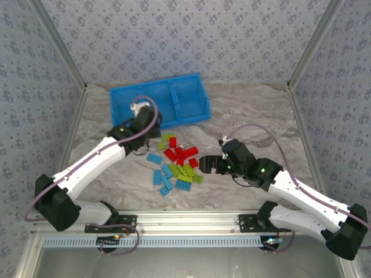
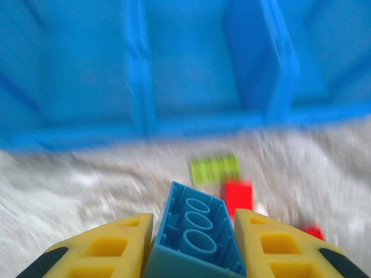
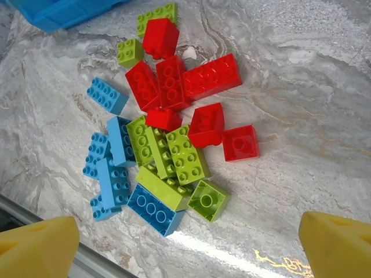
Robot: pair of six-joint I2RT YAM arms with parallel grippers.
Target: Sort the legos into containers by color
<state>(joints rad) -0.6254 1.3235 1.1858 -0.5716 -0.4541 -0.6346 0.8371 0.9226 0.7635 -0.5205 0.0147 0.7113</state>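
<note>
Before the tray point(image 2: 139, 124), left gripper point(image 2: 193, 221) pinches a blue brick point(image 2: 194, 231), lengthwise toward it. Compartments point(image 2: 191, 63) look bare; right gripper point(image 3: 188, 231) gapes wide.

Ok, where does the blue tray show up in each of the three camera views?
Top external: the blue tray sits in the upper middle, slightly left of centre.
Left wrist: it spans the top half, with its dividing walls pointing toward the camera.
Right wrist: one corner of it shows at the top left.
Shared landmark: the lime green brick nearest the tray, with a red brick beside it.
</note>
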